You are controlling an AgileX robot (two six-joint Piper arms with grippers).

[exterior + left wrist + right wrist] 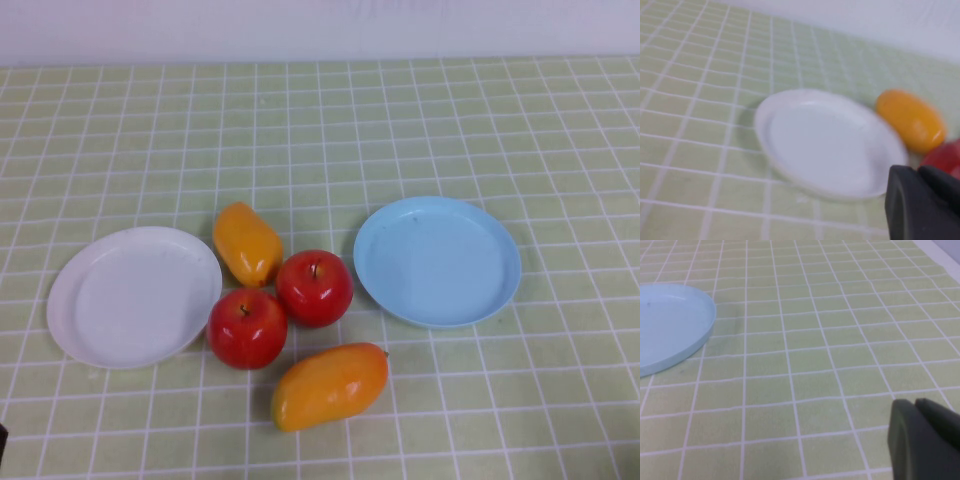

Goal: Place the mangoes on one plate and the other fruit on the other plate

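White plate [133, 296] sat left on the desk [400, 120], blue plate [437, 260] right, both bare. Between them: back mango [247, 243], back apple [314, 288], front apple [247, 328], front mango [329, 385] nearest the robot. Apples touched each other; back mango just beside both. Left gripper [923, 204] hung near the white plate's edge, right gripper [925, 440] over bare desk, apart from the blue plate. Jaws shut on nothing on both.
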